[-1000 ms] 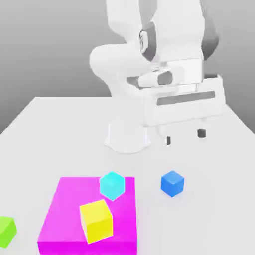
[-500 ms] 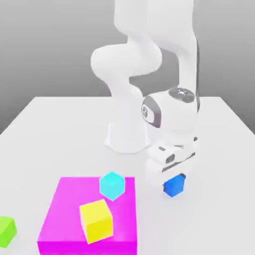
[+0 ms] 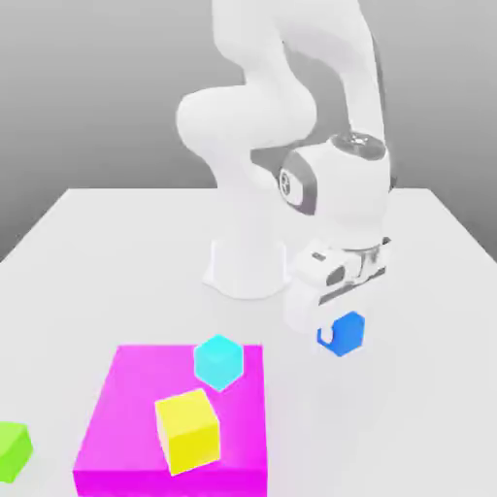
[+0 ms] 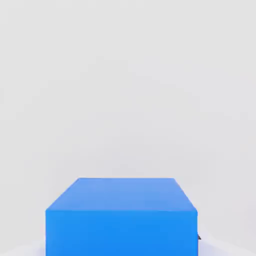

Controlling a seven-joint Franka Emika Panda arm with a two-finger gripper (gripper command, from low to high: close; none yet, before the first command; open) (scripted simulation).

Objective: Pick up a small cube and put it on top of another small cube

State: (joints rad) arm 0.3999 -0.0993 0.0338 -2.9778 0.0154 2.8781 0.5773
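Observation:
The small bright-blue cube [image 3: 347, 333] hangs a little above the white table, to the exterior view's right of the magenta block. My gripper [image 3: 338, 330] is shut on it, with a white finger against its side. In the hand view the blue cube [image 4: 120, 215] sits very close, with plain white table behind it. The cyan cube [image 3: 217, 361], about the same size, rests on the far edge of the magenta block [image 3: 126, 408], to the exterior view's left of and lower than the held cube.
A larger yellow cube [image 3: 187, 430] stands on the magenta block near its front. A green cube [image 3: 12, 450] lies on the table at the exterior view's far left. My arm's white base [image 3: 248, 267] stands behind the blocks.
The hand came down from high above onto the blue cube, closed on it, and has now risen with the cube off the table. The other cubes have not moved.

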